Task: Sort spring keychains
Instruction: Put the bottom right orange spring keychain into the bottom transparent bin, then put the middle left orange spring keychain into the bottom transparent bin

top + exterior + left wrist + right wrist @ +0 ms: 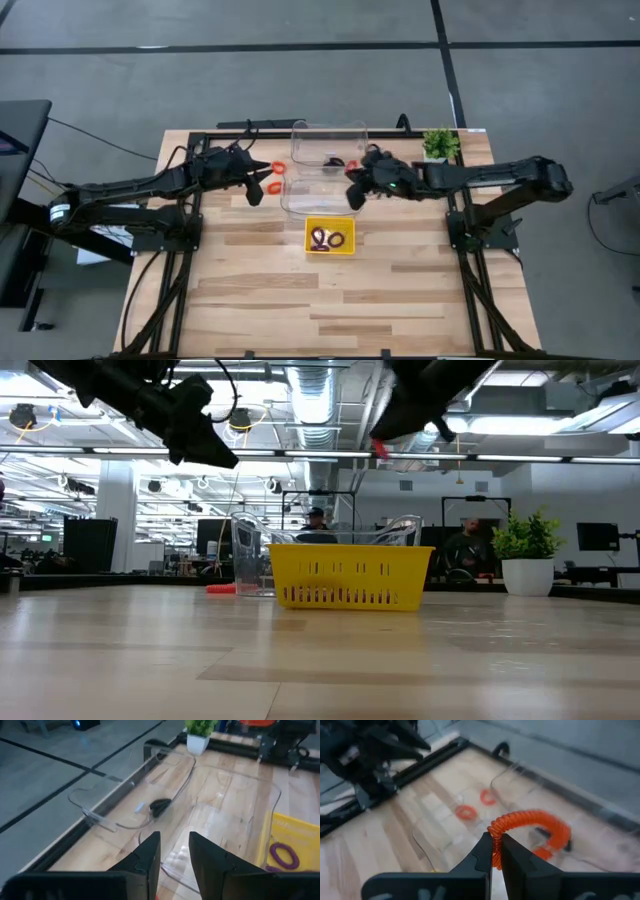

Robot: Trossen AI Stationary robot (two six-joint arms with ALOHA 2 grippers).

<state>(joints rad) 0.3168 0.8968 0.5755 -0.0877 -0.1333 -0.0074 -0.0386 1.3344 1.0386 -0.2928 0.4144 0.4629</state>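
Note:
My right gripper is shut on an orange spring keychain and hangs above the near clear container. My left gripper stands open and empty, raised at the containers' left side. A black spring keychain lies in the far clear container. Two orange spring keychains lie on the table left of the containers. The yellow tray near the table's middle holds purple and dark spring keychains. My right gripper pinches one spot of the orange coil's ring between its two fingertips. The fingers slant down toward the table's left side. The rest of the ring stands out beyond the fingertips, lifted clear above the containers.
A small potted plant stands at the table's far right corner. A black frame rail runs along the far edge. The near half of the table is bare wood. In the low view people show in the room behind.

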